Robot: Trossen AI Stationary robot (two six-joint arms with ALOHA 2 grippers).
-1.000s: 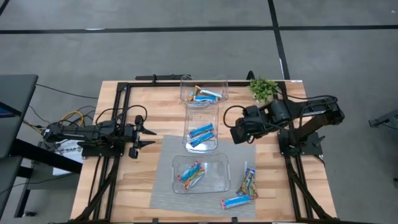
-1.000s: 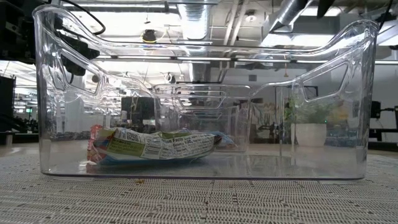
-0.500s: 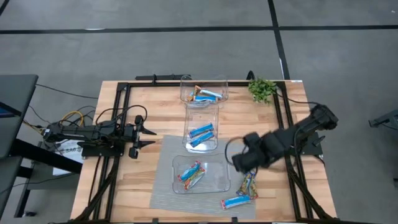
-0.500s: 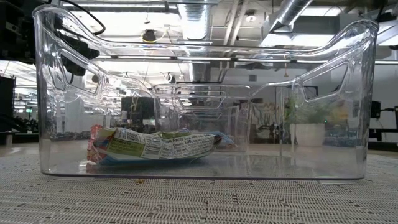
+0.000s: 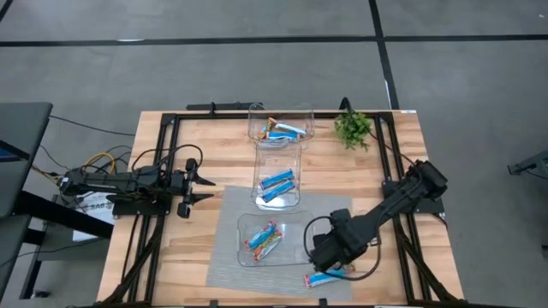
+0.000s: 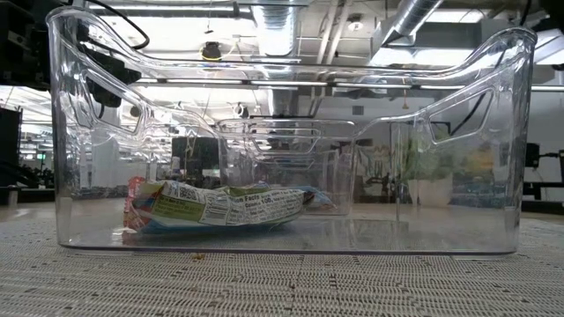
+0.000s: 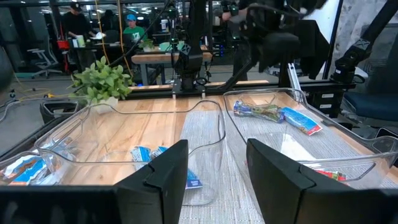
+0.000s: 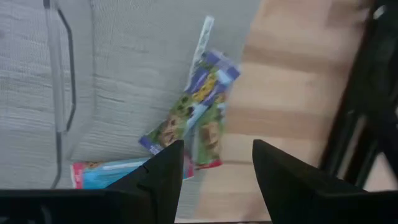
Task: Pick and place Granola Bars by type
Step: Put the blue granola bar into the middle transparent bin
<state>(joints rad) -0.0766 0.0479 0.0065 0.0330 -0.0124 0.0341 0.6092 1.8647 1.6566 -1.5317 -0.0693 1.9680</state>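
Two loose multicoloured granola bars (image 8: 200, 118) and a blue-and-white bar (image 8: 112, 172) lie flat at the mat's near right corner. My right gripper (image 8: 214, 180) hovers open above them, fingers pointing down, touching nothing. From above, the right gripper (image 5: 324, 252) covers the multicoloured bars, and the blue bar (image 5: 330, 276) shows just nearer. More bars lie in three clear bins. My left gripper (image 5: 195, 188) waits open at the table's left.
Three clear bins stand in a row: the far bin (image 5: 281, 127) holds blue bars and one multicoloured, the middle bin (image 5: 278, 184) two blue bars, the near bin (image 5: 274, 239) one blue bar and one multicoloured. A small green plant (image 5: 353, 128) stands at the far right. A grey mat (image 5: 227, 265) covers the near middle.
My right arm has swung from beside the middle bin toward the table's near edge and dropped over the loose bars at the mat's near right corner. The plant has shifted slightly toward the left. The bars have stayed put.
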